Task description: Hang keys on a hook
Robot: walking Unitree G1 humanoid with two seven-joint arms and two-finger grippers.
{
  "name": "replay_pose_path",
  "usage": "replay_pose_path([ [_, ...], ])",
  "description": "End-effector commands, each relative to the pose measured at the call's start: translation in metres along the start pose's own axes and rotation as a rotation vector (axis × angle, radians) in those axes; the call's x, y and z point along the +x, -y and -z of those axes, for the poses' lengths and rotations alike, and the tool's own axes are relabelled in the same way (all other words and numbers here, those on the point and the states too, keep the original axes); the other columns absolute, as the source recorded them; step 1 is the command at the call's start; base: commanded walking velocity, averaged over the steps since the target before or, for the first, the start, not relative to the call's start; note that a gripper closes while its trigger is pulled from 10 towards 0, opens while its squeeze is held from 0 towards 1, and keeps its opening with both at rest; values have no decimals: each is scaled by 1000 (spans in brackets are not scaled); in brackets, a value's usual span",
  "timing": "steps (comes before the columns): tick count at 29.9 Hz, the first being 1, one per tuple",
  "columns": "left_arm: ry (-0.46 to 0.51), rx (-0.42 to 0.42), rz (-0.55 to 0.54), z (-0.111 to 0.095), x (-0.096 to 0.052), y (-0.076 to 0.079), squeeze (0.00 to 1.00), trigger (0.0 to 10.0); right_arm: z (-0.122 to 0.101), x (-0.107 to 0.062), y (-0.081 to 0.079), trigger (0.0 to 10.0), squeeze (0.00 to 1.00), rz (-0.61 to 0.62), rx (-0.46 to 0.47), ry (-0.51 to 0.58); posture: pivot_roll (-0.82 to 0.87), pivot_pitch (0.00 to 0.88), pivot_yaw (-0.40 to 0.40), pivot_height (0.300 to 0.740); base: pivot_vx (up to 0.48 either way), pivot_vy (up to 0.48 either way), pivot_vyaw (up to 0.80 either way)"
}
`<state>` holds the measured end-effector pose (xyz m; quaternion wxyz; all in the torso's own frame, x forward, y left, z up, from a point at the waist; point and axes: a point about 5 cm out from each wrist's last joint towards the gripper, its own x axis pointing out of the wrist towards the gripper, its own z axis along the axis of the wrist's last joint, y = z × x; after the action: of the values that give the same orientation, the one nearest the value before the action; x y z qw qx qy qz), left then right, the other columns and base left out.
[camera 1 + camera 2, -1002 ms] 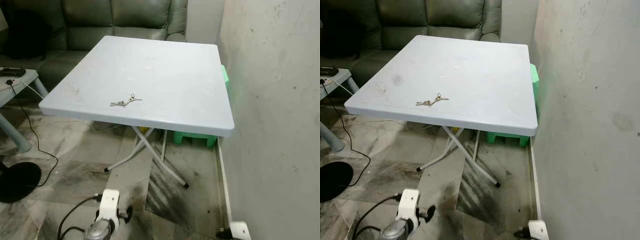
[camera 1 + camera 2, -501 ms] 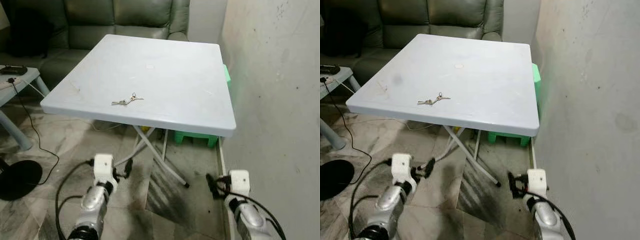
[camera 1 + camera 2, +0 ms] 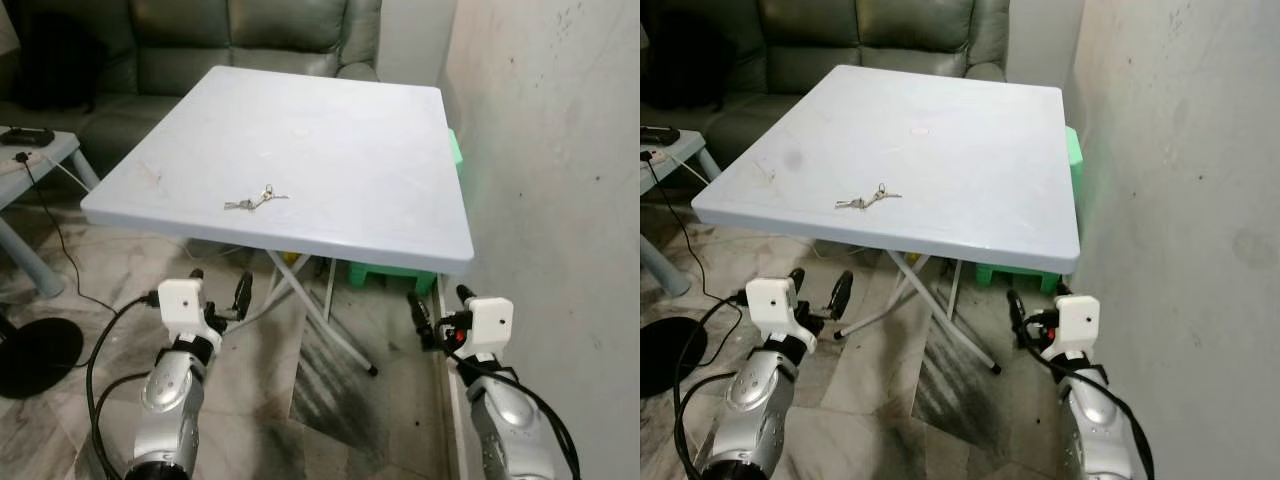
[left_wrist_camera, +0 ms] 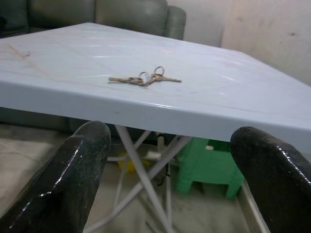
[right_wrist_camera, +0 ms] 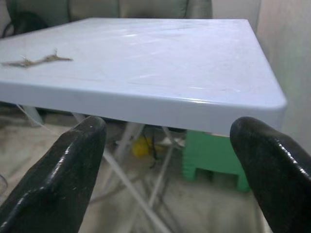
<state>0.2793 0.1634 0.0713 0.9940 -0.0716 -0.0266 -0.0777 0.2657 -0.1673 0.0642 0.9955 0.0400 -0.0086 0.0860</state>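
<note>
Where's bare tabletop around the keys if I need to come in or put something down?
The keys lie near the front edge of the table. Bare top spreads behind them toward the sofa and across to the wall-side edge. Both grippers are just short of the front edge.

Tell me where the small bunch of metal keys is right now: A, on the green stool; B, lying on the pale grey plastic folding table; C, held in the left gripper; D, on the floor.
B: the bunch of metal keys lies flat on the pale grey plastic folding table, with both grippers open in front of its near edge.

pale grey table (image 3: 340, 160), green stool (image 3: 385, 275), perhaps brassy keys (image 3: 255, 200)
</note>
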Motion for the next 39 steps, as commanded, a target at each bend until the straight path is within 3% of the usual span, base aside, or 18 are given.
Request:
replay_pose_path([
  [1,4,12,13,-4,0,3,0,10000,-5,0,-4,10000,0,-12,11,9,-41,3,-6,740,0,0,0],
  [5,20,-6,-39,-11,-4,-3,0,10000,-11,-5,-9,10000,0,-22,13,19,-39,2,-4,740,0,0,0],
  [11,42,-28,-76,-25,0,-11,0,10000,-24,-1,-1,10000,0,12,7,30,-32,2,-8,740,0,0,0],
  [28,27,-26,-34,-32,7,-6,0,10000,-25,-3,-2,10000,0,9,-3,2,-32,0,-10,740,0,0,0],
  [39,35,-34,-7,-35,12,-1,0,10000,-26,-3,2,10000,0,17,-19,2,-38,0,-9,740,0,245,0],
])
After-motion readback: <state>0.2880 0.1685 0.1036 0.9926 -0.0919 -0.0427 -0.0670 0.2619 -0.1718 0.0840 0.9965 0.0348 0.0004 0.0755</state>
